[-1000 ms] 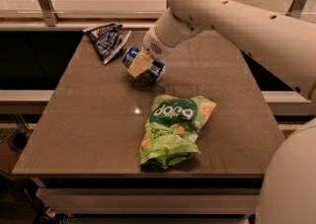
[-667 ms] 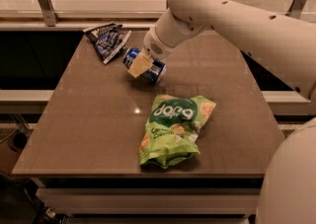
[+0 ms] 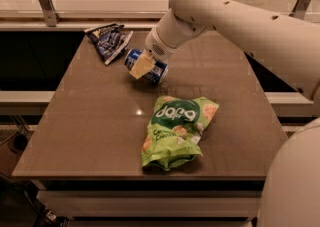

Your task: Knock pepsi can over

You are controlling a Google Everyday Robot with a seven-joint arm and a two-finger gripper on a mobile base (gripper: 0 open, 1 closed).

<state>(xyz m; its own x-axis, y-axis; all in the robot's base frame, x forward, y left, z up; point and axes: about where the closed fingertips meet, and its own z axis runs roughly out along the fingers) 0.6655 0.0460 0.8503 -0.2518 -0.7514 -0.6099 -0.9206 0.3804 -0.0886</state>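
The brown surface (image 3: 90, 136) carries three things, the can and the snack bag close together and the green bag well apart, which leaves room to come at the green bag without disturbing the others. The robot's pale arm (image 3: 240, 21) reaches in from the right and slants down toward the far-left part of the surface, a line that brings its tip to the can from above and from the right.

The large green chip bag (image 3: 177, 131) lies flat near the middle, toward the near edge, well clear of the arm. The dark blue foil snack bag (image 3: 109, 41) lies crumpled at the far-left corner, just beyond the can and close to it.

The pepsi can (image 3: 157, 73) is at far left-centre, between the snack bag and the green bag. It does not look upright. Its long axis runs slantwise from far-left to near-right, close to lying along the surface, with one round end facing the snack bag and the other the green bag. By this the tipping looks done or nearly so. Whether the can rests wholly on the surface or is partly propped, I cannot tell.

The pincer (image 3: 141, 67) sits right against the can's middle, covering part of it. It is clenched.
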